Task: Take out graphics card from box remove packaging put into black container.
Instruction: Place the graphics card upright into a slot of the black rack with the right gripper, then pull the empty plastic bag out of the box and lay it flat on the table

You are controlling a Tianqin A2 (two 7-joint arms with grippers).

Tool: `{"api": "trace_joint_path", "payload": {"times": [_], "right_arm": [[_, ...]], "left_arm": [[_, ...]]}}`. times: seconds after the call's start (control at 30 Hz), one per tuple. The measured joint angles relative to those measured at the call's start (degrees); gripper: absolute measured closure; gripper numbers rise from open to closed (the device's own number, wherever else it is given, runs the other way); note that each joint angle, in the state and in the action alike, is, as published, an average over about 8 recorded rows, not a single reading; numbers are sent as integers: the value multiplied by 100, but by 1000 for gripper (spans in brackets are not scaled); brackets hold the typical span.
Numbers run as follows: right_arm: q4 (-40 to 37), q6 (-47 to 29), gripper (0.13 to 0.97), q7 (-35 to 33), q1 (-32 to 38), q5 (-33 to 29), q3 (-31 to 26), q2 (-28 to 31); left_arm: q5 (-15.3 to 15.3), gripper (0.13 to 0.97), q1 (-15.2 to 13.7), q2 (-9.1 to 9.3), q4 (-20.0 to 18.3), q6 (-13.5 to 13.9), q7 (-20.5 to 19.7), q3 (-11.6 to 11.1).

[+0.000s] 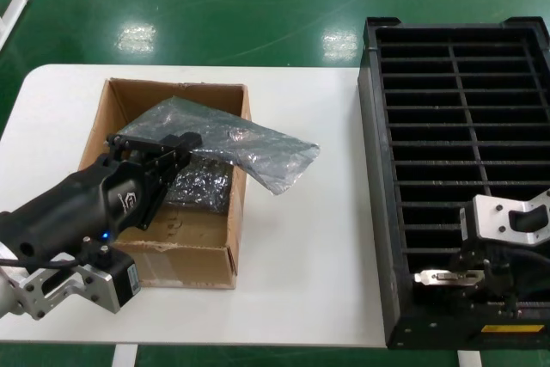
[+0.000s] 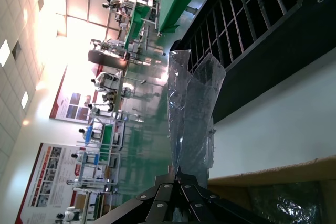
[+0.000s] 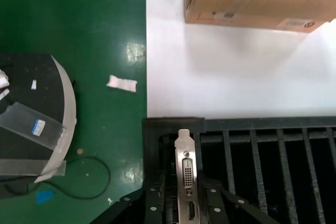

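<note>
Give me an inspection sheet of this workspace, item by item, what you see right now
Surface: white table, bare between box and tray.
Job's things: brown corrugated cardboard box open, on the table's left part; shiny grey antistatic bag draped over its right wall; large black slotted plastic tray at right; graphics card's silver metal bracket upright at the tray's near corner.
Clutter: dark crinkly wrap inside the box.
Grippers: left gripper shut on the bag over the box; right gripper partly open around the card at the tray.
Cables: black cable on the floor.
Surroundings: green floor, paper scrap.
</note>
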Motion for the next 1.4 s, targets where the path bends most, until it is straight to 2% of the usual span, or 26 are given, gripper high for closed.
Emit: {"api": "trace_joint_path", "payload": {"times": [0.23,0.5,0.63,0.9,1.0,1.2,1.4], "right_arm": [[456,-90,801,185,-101,191,274,175],[1049,140,653,519,-462,412,788,516],[1249,746,653,819,-949,494,1297,636],[1437,2588,445,1471,-2491,606,2696,538],[1429,3192,402,1584,-3028,723,3174,413],[1221,4167,274,1422,-3837,1355,3972,57],[952,4724,208,1053,-4310,2198,4538,-264]], "left_arm": [[0,959,0,0,0,0,0,0],[0,959,0,0,0,0,0,0],[0,959,0,0,0,0,0,0],[0,959,0,0,0,0,0,0],[0,959,0,0,0,0,0,0],[0,959,0,0,0,0,0,0],[0,959,0,0,0,0,0,0]]}}
